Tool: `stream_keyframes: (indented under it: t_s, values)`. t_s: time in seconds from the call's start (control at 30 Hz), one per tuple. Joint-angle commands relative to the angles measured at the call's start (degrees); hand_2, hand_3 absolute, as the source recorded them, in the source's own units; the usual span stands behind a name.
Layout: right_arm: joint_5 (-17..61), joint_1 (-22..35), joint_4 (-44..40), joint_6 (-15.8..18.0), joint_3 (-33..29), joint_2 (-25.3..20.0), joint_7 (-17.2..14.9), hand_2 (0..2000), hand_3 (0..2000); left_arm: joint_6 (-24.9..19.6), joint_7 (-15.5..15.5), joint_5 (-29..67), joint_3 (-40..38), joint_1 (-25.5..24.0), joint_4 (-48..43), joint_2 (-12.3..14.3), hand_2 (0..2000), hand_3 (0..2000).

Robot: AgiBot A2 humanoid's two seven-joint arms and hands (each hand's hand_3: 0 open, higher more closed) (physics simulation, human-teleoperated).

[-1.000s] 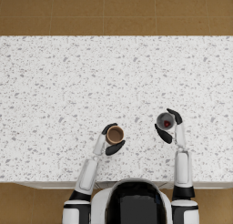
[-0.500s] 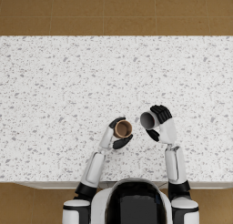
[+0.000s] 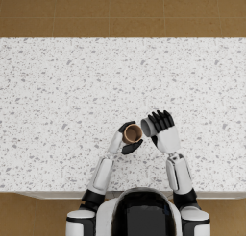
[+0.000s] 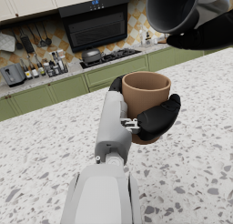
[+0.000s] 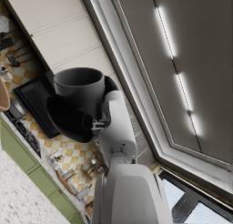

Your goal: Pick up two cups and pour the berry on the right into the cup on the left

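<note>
Terracotta-brown cup (image 3: 132, 133) sits upright in my left hand (image 3: 126, 140), fingers (image 4: 157, 119) wrapped round its wall w/ the mouth facing up, held over the speckled counter (image 3: 57, 100) near its front edge. Just right of it, my right hand (image 3: 162, 129) holds the grey cup (image 3: 148, 127), fingers curled tight round the body; that cup is tipped hard over toward the left one, its mouth aimed at the brown rim. From the left wrist view the grey cup (image 4: 175, 11) hangs above and a bit beyond the brown cup (image 4: 145, 98), apart from it, not touching. Step in hand, as I judge it: the pour itself, both cups lifted and the right one tilted. Berry: can't see it anywhere. The grey cup's inside reads dark and bare from the left wrist view, and the brown cup's inside shows nothing I can make out from the head view, too small to tell. So can't say whether it has dropped. Next move, I reckon: keep the brown cup steady and level under the grey lip, check the berry landed inside, and if not, tip the grey cup a touch more w/ its rim right over the brown opening so nothing rolls onto the counter.
</note>
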Motion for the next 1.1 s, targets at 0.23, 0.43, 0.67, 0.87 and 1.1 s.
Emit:
stream_keyframes:
  t_s: [0.23,0.43,0.67,0.87,1.1]
  values:
    - [12.88,0.93,2.38,0.01,1.22,-1.4,0.05,2000,1280,0.01,0.0,0.0,0.12,0.77,0.35,0.61,2000,1280]
    - [23.9,0.41,3.78,-0.12,3.17,-1.72,0.08,2000,1280,0.02,-0.01,0.0,0.09,0.3,1.14,0.59,2000,1280]
    - [34.79,0.5,5.15,-0.18,4.21,-2.87,0.1,2000,1280,0.33,0.03,0.02,4.43,5.07,3.02,-2.8,2000,1280]
    - [37.66,0.2,5.04,-0.15,4.15,-3.42,0.05,2000,1280,0.46,0.07,0.02,3.87,4.78,3.1,-2.5,2000,1280]
    - [43.82,-0.1,5.51,-0.34,4.08,-4.12,0.07,2000,1280,0.47,0.09,0.02,3.18,4.65,3.45,-2.05,2000,1280]
